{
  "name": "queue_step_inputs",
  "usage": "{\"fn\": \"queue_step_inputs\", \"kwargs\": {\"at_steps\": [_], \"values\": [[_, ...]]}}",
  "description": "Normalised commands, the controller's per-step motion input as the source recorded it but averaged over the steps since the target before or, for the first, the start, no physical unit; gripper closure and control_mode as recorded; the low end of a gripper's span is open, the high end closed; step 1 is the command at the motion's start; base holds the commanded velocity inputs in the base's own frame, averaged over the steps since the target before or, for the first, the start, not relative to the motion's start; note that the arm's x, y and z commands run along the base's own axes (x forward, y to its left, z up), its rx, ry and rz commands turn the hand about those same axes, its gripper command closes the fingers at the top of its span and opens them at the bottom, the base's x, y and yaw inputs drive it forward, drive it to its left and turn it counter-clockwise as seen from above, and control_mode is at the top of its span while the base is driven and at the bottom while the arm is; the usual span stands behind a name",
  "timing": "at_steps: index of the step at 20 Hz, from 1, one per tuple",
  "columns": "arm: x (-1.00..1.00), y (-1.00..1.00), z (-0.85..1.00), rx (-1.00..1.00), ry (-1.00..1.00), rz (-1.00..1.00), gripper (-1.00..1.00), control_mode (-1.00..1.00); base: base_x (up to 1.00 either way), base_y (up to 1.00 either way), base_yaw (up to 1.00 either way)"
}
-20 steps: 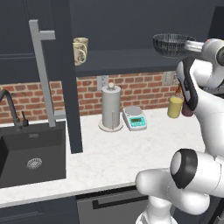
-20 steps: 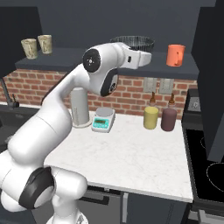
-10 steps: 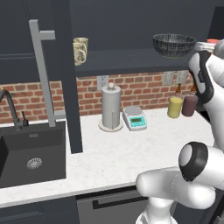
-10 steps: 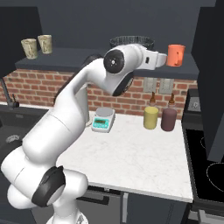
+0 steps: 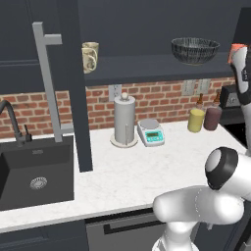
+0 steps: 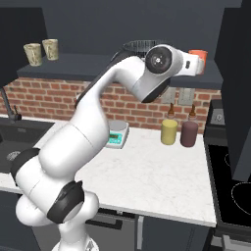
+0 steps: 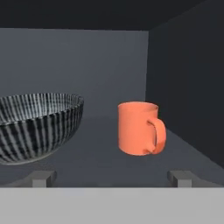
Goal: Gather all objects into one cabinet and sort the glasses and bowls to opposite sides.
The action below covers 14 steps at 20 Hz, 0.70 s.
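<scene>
Gripper (image 7: 111,177) faces the orange mug (image 7: 140,128), fingers wide apart, nothing between them. Mug stands upright on the cabinet shelf (image 7: 105,153), handle turned toward the right side wall; the ribbed bowl (image 7: 35,127) sits just left of the mug, not touching. Two beige cups (image 5: 89,57) stand far left of the mug on the same shelf.

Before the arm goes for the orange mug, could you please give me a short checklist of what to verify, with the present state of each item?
1. Fingers open wide: ok.
2. Bright orange handled mug upright on the dark cabinet shelf, ahead of the fingers: ok.
3. Fingers around the mug: not ok, they are short of it.
4. Wide dark ribbed bowl apart from the mug: ok, a gap shows between them.
5. Handle turned toward the cabinet side wall: ok, wall clearance cannot tell.
6. Two beige patterned cups at the shelf's far end: ok.
</scene>
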Motion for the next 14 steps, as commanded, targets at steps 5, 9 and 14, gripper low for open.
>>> {"fn": "queue_step_inputs", "kwargs": {"at_steps": [5, 9, 14], "values": [[0.00, -0.20, -0.31, 0.00, 0.04, 0.09, -1.00, -1.00, 0.00, 0.00, 0.00], [0.00, -0.03, -0.28, 0.00, 0.00, 0.05, -1.00, -1.00, 0.00, 0.00, 0.00], [0.00, 0.00, -0.28, 0.00, 0.00, 0.02, -1.00, -1.00, 0.00, 0.00, 0.00]]}}
